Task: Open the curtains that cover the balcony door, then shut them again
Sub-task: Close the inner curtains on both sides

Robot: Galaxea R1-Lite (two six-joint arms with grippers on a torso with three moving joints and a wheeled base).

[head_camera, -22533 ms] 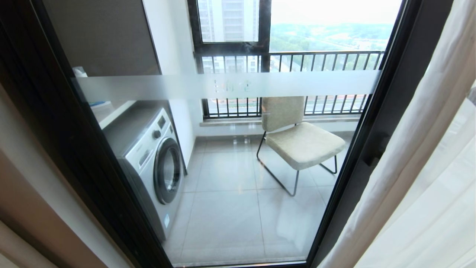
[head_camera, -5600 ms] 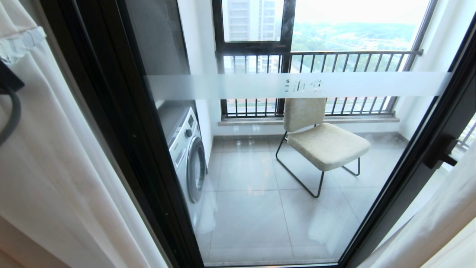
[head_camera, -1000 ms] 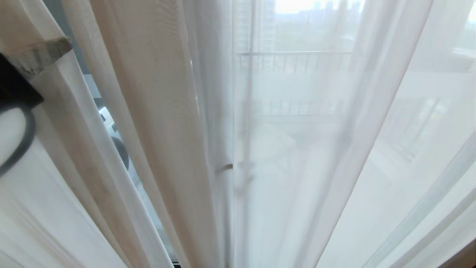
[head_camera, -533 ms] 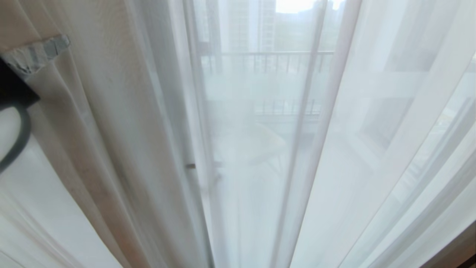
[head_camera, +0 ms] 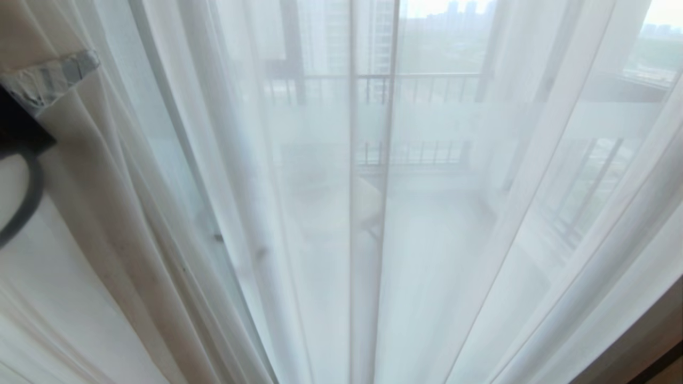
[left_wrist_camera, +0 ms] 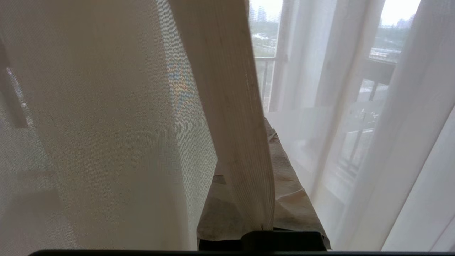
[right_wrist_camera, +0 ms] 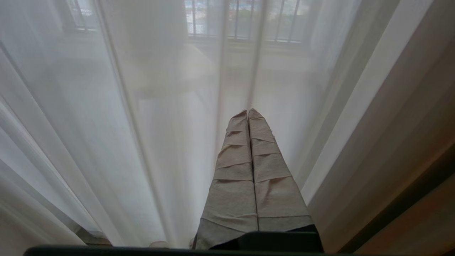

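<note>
The sheer white curtains [head_camera: 427, 229] hang across the whole head view. The balcony door shows only dimly through them, as a pale frosted band [head_camera: 443, 120]. At the far left my left gripper [head_camera: 50, 80] has its tape-wrapped fingers shut on the fabric. The left wrist view shows a ribbed beige fold of the curtains [left_wrist_camera: 234, 106] pinched in the left gripper [left_wrist_camera: 257, 138]. My right gripper [right_wrist_camera: 247, 112] is shut with nothing in it and points at the sheer folds [right_wrist_camera: 142, 106]. It is out of the head view.
Balcony railing bars [head_camera: 416, 88] and towers beyond show faintly through the sheer. A thick beige drape [right_wrist_camera: 398, 135] hangs just beside my right gripper, with a dark wooden edge [right_wrist_camera: 423, 213] past it. A dark edge also runs along the head view's lower right corner [head_camera: 645, 352].
The whole view has slid sideways along the door. The gap at the left that showed the washing machine is now covered by sheer. My left gripper keeps its hold on the fold.
</note>
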